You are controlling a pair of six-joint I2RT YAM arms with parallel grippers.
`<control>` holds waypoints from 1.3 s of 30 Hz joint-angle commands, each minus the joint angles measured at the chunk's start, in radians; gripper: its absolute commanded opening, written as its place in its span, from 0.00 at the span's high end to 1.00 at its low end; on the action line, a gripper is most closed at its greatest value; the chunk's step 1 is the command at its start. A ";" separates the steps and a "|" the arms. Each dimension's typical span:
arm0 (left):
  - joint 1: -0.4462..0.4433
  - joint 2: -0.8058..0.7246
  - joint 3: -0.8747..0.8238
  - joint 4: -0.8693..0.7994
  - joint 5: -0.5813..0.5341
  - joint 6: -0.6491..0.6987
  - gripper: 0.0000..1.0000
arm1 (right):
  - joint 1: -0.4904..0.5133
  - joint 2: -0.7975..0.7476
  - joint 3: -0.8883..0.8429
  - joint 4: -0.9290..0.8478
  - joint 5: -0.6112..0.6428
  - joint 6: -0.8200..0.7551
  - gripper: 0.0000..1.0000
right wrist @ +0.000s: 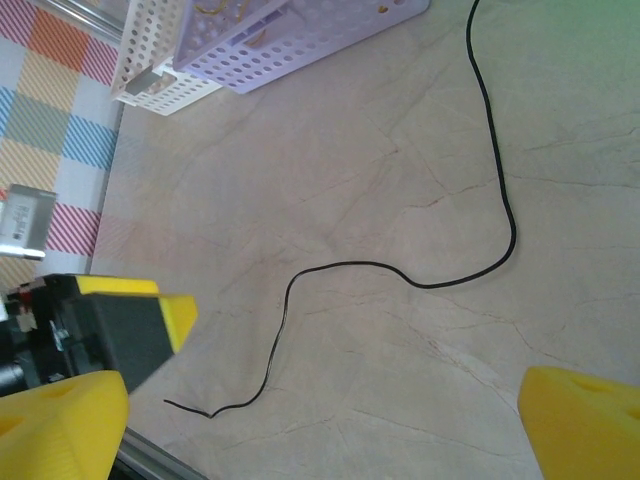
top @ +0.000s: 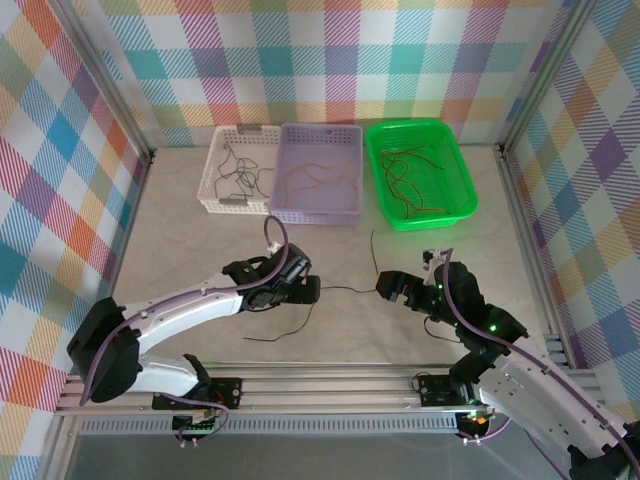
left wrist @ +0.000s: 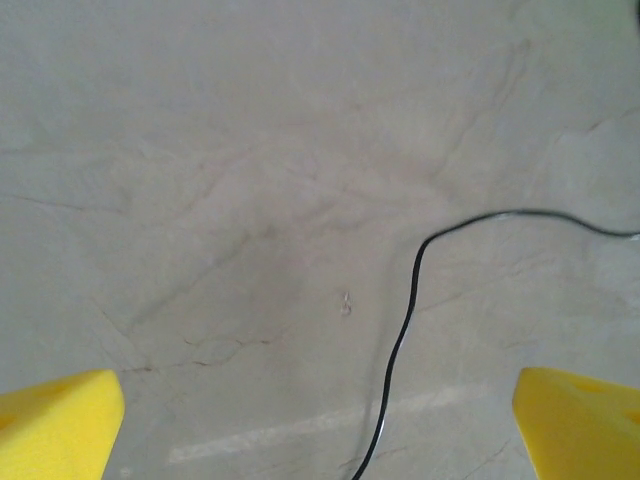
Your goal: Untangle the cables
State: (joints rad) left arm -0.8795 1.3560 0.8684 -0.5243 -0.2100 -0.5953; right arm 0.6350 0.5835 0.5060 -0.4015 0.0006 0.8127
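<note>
Tabletop (top: 190, 240), pale and marbled, is carrying 3 baskets along its far edge. A white basket (top: 212, 185) is sitting on the left, a purple basket (top: 315, 215) is touching it in the middle, and a green basket (top: 430, 220) is standing just apart on the right. Each is holding its own colour: dark cables (top: 240, 172) in the white one, orange-brown cables (top: 318, 178) in the purple one, reddish cables (top: 408, 185) in the green one.

Both arms are reaching in low over the near half of the table, facing each other. The left gripper (top: 300, 288) is hovering with its yellow fingers (left wrist: 60, 425) spread wide and gripping nothing. The right gripper (top: 392, 288) is likewise showing its fingers (right wrist: 585, 425) fully apart and empty.

Between them, 1 black cable (top: 345, 290) is lying loose on the bare surface. It is running from near the purple basket's front corner down past the right gripper, bending across toward the left gripper, then trailing to a free end close to the near edge. It is crossing no other wire and touching neither gripper.

Judging by this, the work is nearing its end. The sorting is looking done for all but this 1 strand, which is waiting to be picked up and, most likely, dropped in the white basket with the other dark ones.
</note>
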 commanded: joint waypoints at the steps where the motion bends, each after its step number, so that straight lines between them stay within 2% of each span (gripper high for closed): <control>1: -0.035 0.072 0.007 -0.007 0.025 -0.013 0.03 | 0.005 -0.006 -0.022 0.003 0.006 0.019 0.00; 11: -0.100 0.294 0.110 0.010 0.026 -0.013 0.14 | 0.004 -0.058 -0.034 -0.039 0.028 0.002 0.00; 14: -0.108 0.339 0.138 0.009 0.012 -0.012 0.20 | 0.005 -0.074 -0.038 -0.049 0.035 -0.005 0.00; 23: -0.110 0.435 0.205 -0.016 -0.011 -0.009 0.59 | 0.005 -0.088 -0.039 -0.067 0.045 -0.024 0.00; 30: -0.110 0.474 0.230 -0.007 -0.014 -0.007 0.82 | 0.005 -0.089 -0.037 -0.073 0.048 -0.030 0.00; 33: -0.110 0.483 0.236 -0.005 -0.014 -0.007 0.99 | 0.005 -0.088 -0.039 -0.072 0.049 -0.030 0.00; 36: -0.110 0.463 0.235 -0.015 -0.024 -0.011 1.00 | 0.005 -0.089 -0.037 -0.072 0.048 -0.032 0.00; 39: -0.110 0.371 0.241 -0.055 -0.053 -0.010 1.00 | 0.005 -0.091 -0.035 -0.079 0.048 -0.033 0.00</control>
State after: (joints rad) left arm -0.9802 1.7962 1.0904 -0.5655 -0.2386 -0.6064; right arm 0.6350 0.5045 0.4767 -0.4664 0.0383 0.7990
